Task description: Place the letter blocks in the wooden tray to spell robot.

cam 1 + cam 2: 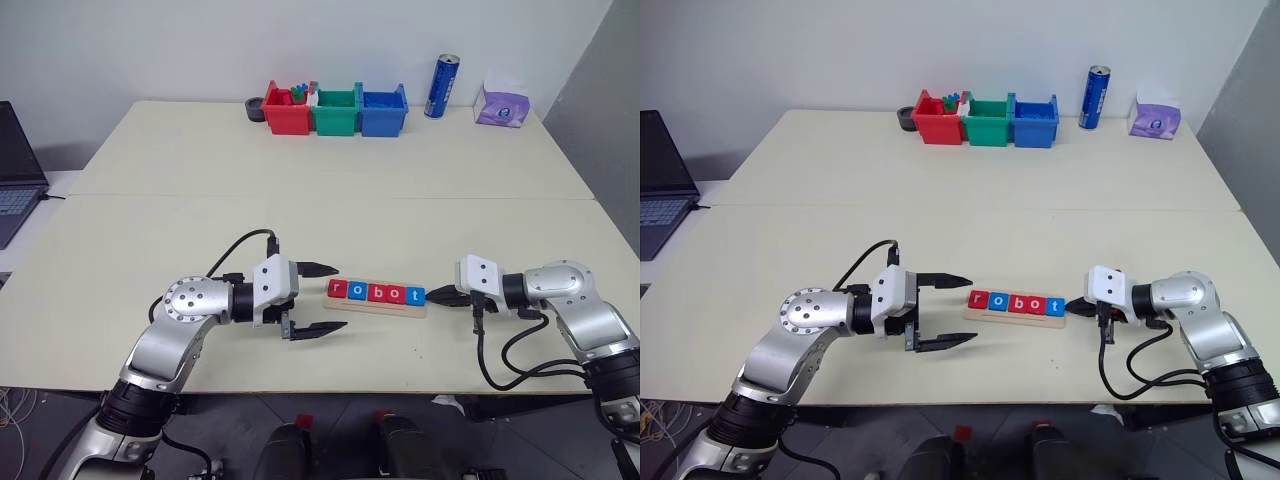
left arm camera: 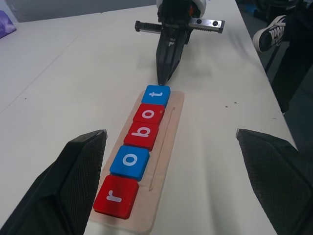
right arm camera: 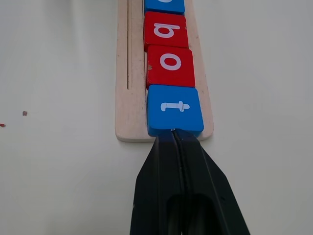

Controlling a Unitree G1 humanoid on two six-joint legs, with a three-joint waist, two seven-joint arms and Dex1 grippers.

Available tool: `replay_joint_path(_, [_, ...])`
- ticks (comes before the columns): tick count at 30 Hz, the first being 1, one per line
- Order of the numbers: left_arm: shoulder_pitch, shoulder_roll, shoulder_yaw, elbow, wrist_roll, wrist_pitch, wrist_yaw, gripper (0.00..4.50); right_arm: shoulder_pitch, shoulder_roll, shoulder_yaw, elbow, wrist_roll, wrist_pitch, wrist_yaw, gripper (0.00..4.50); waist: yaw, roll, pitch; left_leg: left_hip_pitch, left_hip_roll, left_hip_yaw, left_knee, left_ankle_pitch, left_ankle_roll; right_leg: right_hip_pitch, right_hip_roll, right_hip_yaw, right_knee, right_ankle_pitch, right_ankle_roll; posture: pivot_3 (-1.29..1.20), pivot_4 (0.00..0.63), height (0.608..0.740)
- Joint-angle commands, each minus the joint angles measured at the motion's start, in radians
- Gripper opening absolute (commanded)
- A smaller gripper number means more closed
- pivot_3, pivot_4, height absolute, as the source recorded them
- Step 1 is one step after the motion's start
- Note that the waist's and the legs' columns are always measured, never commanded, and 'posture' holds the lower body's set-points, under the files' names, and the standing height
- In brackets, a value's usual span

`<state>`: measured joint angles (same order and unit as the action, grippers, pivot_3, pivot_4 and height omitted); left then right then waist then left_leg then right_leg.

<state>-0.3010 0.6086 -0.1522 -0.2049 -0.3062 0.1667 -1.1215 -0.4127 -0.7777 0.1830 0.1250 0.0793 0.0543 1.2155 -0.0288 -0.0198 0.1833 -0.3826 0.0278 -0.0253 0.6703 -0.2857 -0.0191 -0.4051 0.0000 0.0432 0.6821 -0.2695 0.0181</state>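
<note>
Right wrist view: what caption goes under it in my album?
Shut right gripper pressing its tips against the blue t block at the wooden tray's end.

Cream table [image 1: 330, 210] is carrying the wooden tray [image 1: 376, 307] near its front edge. Red bin [image 1: 286, 110], green bin [image 1: 336, 112], blue bin [image 1: 383, 111], blue can [image 1: 441, 86] and tissue pack [image 1: 502, 104] are sitting along the far edge.

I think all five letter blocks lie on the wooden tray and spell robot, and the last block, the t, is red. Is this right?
Not quite: the t block is blue, not red, as the right wrist view shows. The rest holds: all five letter blocks lie on the wooden tray and spell robot.
</note>
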Motion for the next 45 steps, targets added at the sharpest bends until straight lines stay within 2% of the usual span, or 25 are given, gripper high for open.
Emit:
replay_joint_path(1, [-0.002,0.008,0.01,-0.034,-0.007,-0.011,0.005,4.5,-0.014,0.005,-0.001,-0.02,-0.003,-0.009,-0.008,0.03,0.0,0.0,0.0,0.0,0.0,0.0,0.0,0.0,0.0,0.0,0.0,0.0,0.0,0.0,0.0,0.0,0.15,0.74])
replay_joint_path(27, [0.014,0.021,0.015,-0.05,-0.016,0.0,0.02,4.5,-0.028,0.021,-0.002,-0.043,0.004,0.02,-0.012,0.03,0.0,0.0,0.0,0.0,0.0,0.0,0.0,0.0,0.0,0.0,0.0,0.0,0.0,0.0,0.0,0.0,0.15,0.74])
replay_joint_path(31, [0.021,0.031,0.036,-0.041,-0.013,0.016,0.04,4.5,-0.018,-0.01,-0.042,-0.099,0.035,0.092,-0.016,0.03,0.0,0.0,0.0,0.0,0.0,0.0,0.0,0.0,0.0,0.0,0.0,0.0,0.0,0.0,0.0,0.0,0.15,0.74])
replay_joint_path(34, [0.053,0.044,0.1,-0.071,-0.05,0.11,0.1,4.5,0.015,-0.031,-0.099,-0.205,0.111,0.24,-0.035,0.03,-0.001,0.0,0.0,0.0,0.0,0.0,0.0,0.0,0.0,0.0,0.0,0.0,0.0,0.0,0.0,0.0,0.15,0.74])
replay_joint_path(37, [0.111,0.069,0.169,-0.131,-0.095,0.198,0.14,4.5,0.06,-0.04,-0.149,-0.32,0.179,0.366,-0.063,0.94,-0.002,0.0,0.0,0.0,0.001,-0.001,0.0,0.0,0.0,0.0,0.0,0.0,0.0,0.0,0.0,0.0,0.15,0.74])
replay_joint_path(45, [0.333,0.162,0.336,-0.271,-0.164,0.321,0.184,4.5,0.22,-0.073,-0.225,-0.521,0.268,0.524,-0.126,3.79,0.0,0.0,0.0,0.0,0.001,-0.001,-0.001,0.0,0.0,0.0,-0.002,0.0,-0.001,0.0,0.0,0.0,0.15,0.74])
